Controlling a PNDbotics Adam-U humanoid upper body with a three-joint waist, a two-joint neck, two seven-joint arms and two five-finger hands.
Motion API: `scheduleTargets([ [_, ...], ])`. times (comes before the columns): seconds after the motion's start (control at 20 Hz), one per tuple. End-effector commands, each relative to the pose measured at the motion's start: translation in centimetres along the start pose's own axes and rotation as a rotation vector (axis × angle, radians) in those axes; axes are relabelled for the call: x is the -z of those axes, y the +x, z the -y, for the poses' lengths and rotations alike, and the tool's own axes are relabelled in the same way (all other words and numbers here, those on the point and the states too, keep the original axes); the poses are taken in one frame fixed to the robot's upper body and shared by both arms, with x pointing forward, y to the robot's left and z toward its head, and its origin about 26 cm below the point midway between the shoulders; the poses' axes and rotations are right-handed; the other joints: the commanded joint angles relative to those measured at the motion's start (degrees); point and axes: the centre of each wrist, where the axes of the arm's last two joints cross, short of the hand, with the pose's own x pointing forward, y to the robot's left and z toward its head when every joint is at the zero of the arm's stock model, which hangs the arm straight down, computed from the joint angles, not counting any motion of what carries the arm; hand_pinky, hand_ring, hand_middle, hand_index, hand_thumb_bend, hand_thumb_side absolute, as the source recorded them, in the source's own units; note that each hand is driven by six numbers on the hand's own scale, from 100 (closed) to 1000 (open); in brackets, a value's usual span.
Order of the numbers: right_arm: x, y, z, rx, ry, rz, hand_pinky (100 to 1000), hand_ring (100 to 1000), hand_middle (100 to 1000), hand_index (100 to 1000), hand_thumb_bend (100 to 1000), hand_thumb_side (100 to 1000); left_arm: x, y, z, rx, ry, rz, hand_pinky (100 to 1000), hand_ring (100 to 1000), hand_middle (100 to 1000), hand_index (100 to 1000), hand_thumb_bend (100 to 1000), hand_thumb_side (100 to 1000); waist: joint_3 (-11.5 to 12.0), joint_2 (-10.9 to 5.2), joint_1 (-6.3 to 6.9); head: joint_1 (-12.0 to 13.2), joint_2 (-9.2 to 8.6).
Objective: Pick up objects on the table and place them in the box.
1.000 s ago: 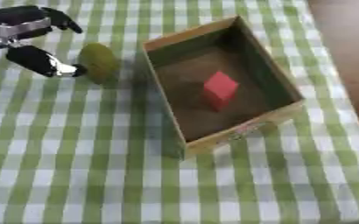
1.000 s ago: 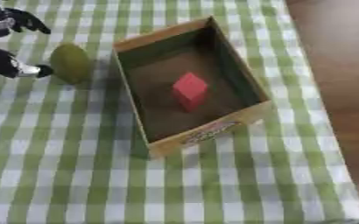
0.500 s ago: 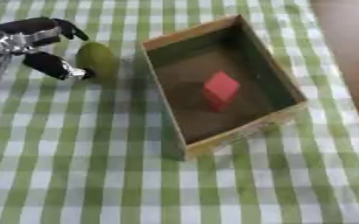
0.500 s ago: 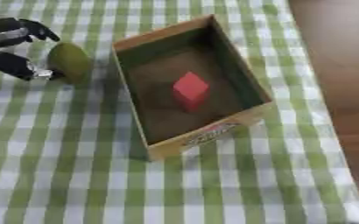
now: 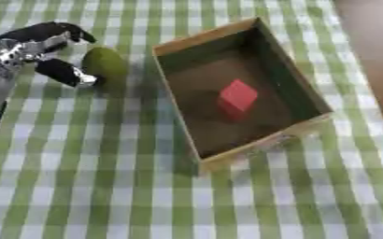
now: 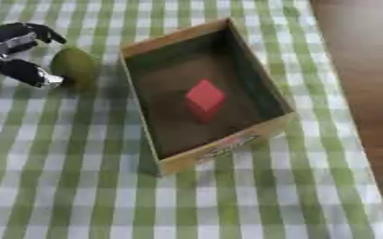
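Left hand: I see my left hand coming in from the upper left, black fingers and thumb open at the green fruit's left side; fingers arch over its top edge, thumb tip sits against its lower left side.
Grip state: open, not yet closed about the fruit, touching it at the thumb; I cannot tell whether the upper fingers actually touch it.
Green fruit: olive-green, egg-shaped, lying on the table just to the right of my palm, between the hand and the box.
Box: open cardboard box, set askew, near the hand's right side, just past the fruit and not touching it.
Red block: a red block lies inside the box on its floor, well to the right of my hand.
Table: covered in green-and-white check cloth.
Right hand: not visible to me.
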Motion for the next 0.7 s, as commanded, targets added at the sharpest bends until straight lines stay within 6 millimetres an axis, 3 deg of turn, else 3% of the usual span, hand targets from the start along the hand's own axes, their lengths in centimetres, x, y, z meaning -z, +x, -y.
scheduleTargets([
  [0.05, 0.93, 0.38, 0.22, 0.000, 0.009, 0.036, 870, 604, 491, 788, 100, 363, -0.09, -0.38, -1.22, 0.017, 0.037, -0.019, 876, 912, 871, 912, 542, 471, -0.31, -0.81, -0.11, 0.53, -1.21],
  [0.4, 1.00, 0.39, 0.11, 0.007, 0.007, 0.036, 873, 611, 489, 788, 100, 390, 0.46, -0.51, -0.61, -0.025, -0.004, -0.002, 842, 878, 820, 890, 445, 450, -1.25, -0.14, 0.17, 1.02, -1.39],
  [0.6, 0.91, 0.38, 0.17, 0.005, -0.002, 0.029, 873, 615, 489, 788, 100, 392, 0.43, -0.22, -0.67, -0.022, -0.016, 0.022, 792, 802, 730, 844, 274, 357, -1.14, -0.32, 0.17, 0.88, -1.07],
  [0.7, 0.84, 0.37, 0.21, 0.003, -0.003, 0.026, 873, 614, 490, 788, 100, 387, 0.30, 0.11, -0.93, -0.017, -0.016, 0.040, 748, 769, 697, 813, 146, 283, -1.02, -0.52, 0.13, 0.79, -0.82],
])
